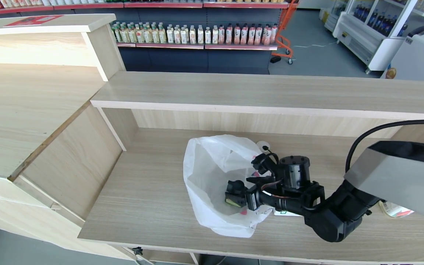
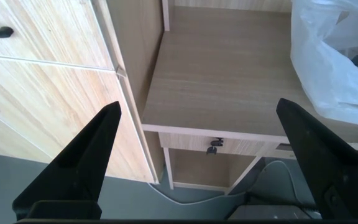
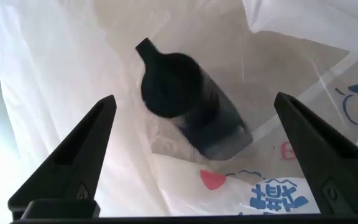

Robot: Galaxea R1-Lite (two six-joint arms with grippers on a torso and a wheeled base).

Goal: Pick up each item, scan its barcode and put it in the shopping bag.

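I saw right gripper (image 3: 194,104) inside shopping bag (image 1: 208,165), jaws wide apart, gripping nothing. Dark thing (image 3: 211,127), maybe bottle, lay in bag. Left gripper (image 2: 199,107) off to bag's side, jaws apart too.

Right hand (image 3: 194,106) tilted down, fingers spread, left hand (image 2: 197,106) fingers spread wide

— Can any print be read?
— No. The shopping bag (image 3: 61,74) carries blue characters (image 3: 277,194) and red marks (image 3: 211,179) close by the right gripper (image 3: 194,99), only partly seen.
— And the red sign (image 1: 31,20)?
— Far off to that gripper's left, on the raised counter top (image 1: 76,23); too small to make out.
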